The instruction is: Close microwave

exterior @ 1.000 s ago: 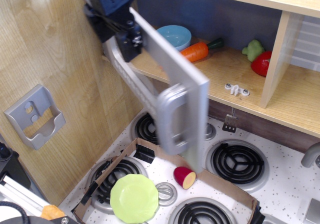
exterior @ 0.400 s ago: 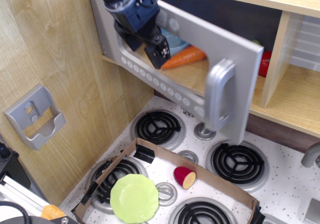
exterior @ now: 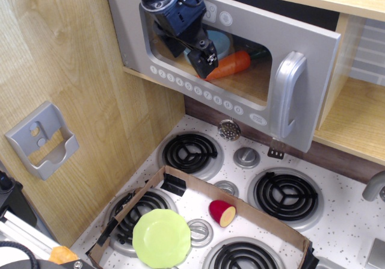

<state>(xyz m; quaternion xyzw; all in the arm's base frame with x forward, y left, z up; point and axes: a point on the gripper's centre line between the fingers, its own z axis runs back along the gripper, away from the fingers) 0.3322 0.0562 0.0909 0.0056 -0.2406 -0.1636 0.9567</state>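
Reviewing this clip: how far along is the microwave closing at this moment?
Mostly done: the microwave door lies nearly flat across the compartment, silver handle close to the wooden divider. In hand: the gripper is in front of the door's window, apparently pushing, though contact and finger state are unclear. Left: the handle side seems slightly proud, so a final push should seat it. The carrot shows through the window.

We count one microwave (exterior: pixel 198 70), one carrot (exterior: pixel 231 65), one green plate (exterior: pixel 161 238), four burners (exterior: pixel 190 153) and one wall holder (exterior: pixel 42 140).
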